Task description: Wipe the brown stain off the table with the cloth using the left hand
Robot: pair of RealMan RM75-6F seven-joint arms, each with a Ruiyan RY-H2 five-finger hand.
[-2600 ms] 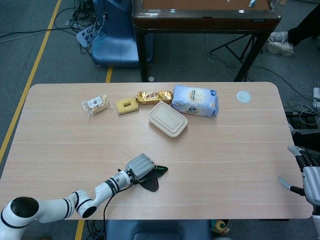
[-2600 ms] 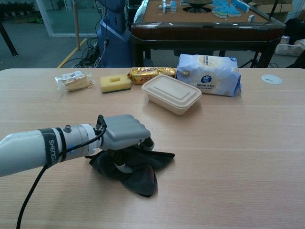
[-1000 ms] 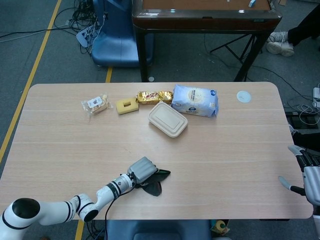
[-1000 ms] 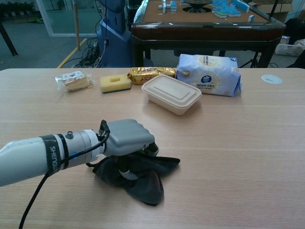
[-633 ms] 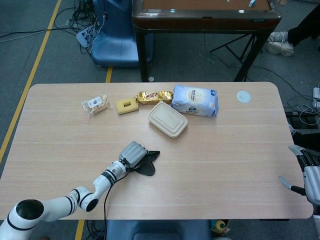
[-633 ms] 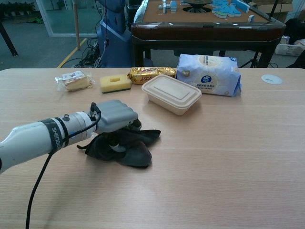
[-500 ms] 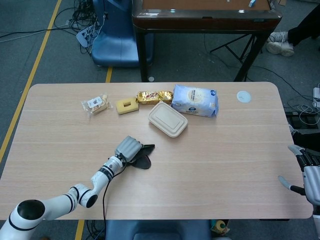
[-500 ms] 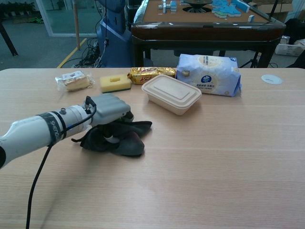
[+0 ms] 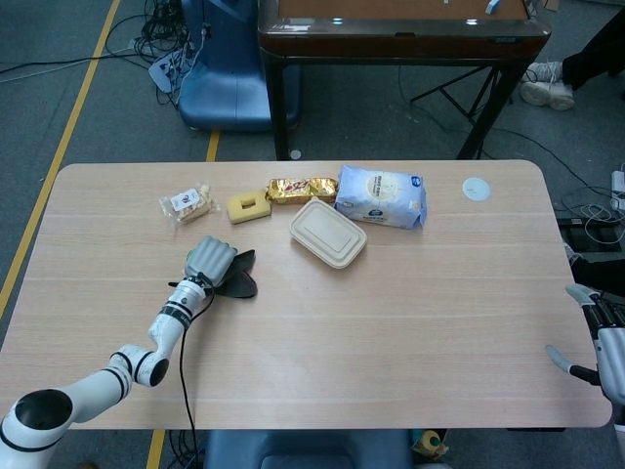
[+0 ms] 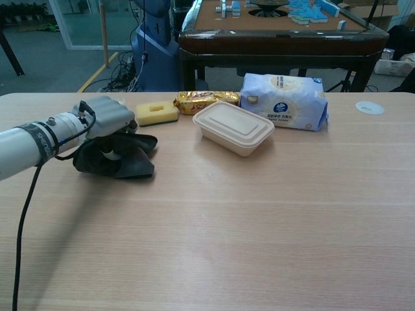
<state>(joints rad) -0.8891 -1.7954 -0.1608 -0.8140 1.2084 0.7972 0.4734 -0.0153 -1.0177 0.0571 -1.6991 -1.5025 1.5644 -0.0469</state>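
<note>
My left hand [image 9: 209, 260] [image 10: 107, 118] grips a dark cloth [image 9: 239, 277] [image 10: 127, 161] and presses it flat on the wooden table [image 9: 410, 322] [image 10: 272, 220], left of centre. The cloth bunches under the curled fingers and spreads out to the right. No brown stain shows on the table in either view; whatever lies under the cloth is hidden. My right hand [image 9: 604, 342] hangs off the table's right edge in the head view, fingers apart, holding nothing.
Along the far side stand a wrapped snack [image 9: 186, 204], a yellow sponge [image 9: 248, 206] [image 10: 157, 113], a gold packet [image 9: 302, 189] [image 10: 205, 98], a beige lidded box [image 9: 327, 234] [image 10: 233, 127] and a blue-white bag [image 9: 382, 196] [image 10: 283, 92]. A white disc [image 9: 476, 189] lies far right.
My left hand has dragged the cloth from the near middle of the table back and to the left, ending close to the snack and sponge. The right hand has not moved.
</note>
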